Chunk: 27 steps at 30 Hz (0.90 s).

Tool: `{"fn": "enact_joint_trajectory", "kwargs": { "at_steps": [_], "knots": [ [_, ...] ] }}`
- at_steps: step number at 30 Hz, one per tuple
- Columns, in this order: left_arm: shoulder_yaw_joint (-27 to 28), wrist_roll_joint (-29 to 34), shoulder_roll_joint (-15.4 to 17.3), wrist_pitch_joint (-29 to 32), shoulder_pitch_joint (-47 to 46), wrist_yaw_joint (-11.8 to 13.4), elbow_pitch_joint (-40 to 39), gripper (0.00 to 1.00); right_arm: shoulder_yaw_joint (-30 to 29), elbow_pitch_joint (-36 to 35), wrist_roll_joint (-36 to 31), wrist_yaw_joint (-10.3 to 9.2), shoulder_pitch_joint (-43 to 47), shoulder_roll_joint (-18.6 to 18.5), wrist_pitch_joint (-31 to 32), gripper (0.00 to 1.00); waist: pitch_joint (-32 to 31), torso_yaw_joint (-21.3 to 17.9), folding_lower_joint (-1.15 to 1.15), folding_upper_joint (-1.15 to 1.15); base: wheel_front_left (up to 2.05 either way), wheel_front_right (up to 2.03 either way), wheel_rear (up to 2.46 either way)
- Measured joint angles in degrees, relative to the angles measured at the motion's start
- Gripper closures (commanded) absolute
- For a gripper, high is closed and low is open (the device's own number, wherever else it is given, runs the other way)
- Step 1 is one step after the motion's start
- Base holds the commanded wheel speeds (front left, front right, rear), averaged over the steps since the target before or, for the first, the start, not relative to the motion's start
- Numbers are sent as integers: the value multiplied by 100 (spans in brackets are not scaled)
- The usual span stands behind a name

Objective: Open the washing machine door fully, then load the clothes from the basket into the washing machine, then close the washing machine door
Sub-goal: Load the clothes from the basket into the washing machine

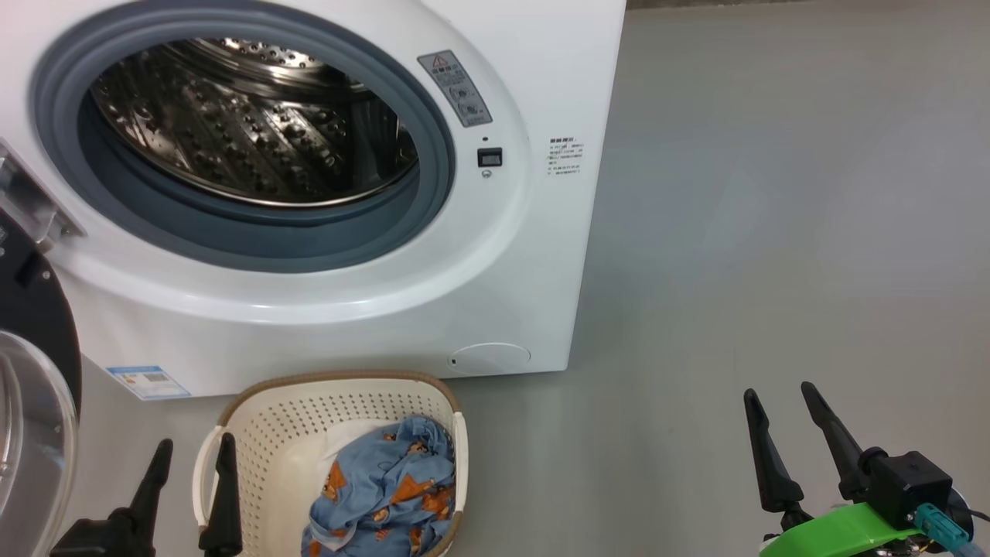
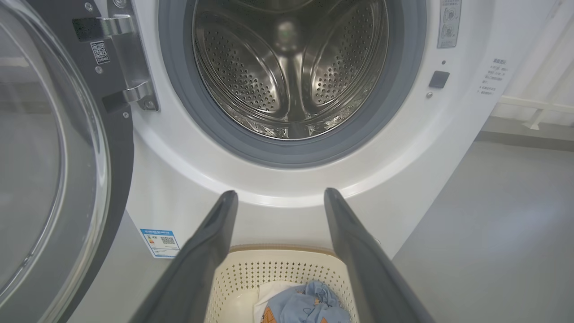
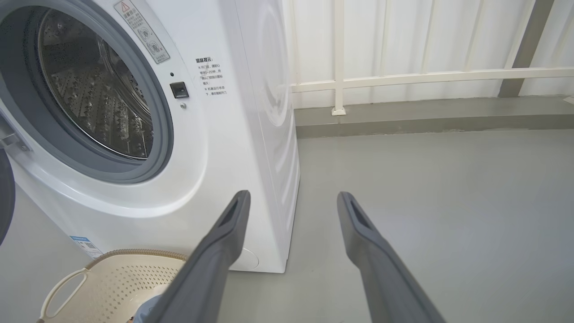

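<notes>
Grey bare floor (image 1: 773, 232), with a white panelled wall and rail (image 3: 426, 45) behind it in the right wrist view. The washing machine (image 1: 503, 255) stood on this floor at upper left of the head view. The washing machine door (image 2: 49, 157) was swung wide open on its hinge (image 2: 134, 63), at the machine's left. I could see straight into the steel drum (image 1: 255, 131) past the grey rubber ring (image 1: 255, 247), and made out no fabric inside. The basket (image 1: 294, 433) sat on the floor just in front of the machine, below the opening, between the blue label sticker (image 1: 147, 381) and the round flap (image 1: 489, 357). The clothes (image 1: 387, 487) lay bunched in the basket's right half: blue bear print on top, a piece of white fabric (image 1: 348, 437) showing behind it. The left gripper (image 1: 196, 441) hung at the basket's left side, fingers spread wide and holding nothing. Its inner finger crossed the basket's left handle in the head view; contact I could not tell. The right gripper (image 1: 778, 389) was well apart from the basket, over bare floor to the machine's right, fingers likewise spread and empty.
</notes>
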Motion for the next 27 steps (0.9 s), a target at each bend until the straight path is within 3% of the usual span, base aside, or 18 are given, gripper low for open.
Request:
{"fn": "enact_joint_trajectory", "kwargs": {
  "at_steps": [9,27],
  "knots": [
    [-490,-352,148,1,-108,0,210,0,35,36,-5,0,-59,0,0,0,413,-17,0,0,0,0,0],
    [-1223,-1392,834,1,-1477,0,610,0,233,-304,-33,0,-691,-7,0,0,1991,-278,0,0,0,0,0]
  ]
}}
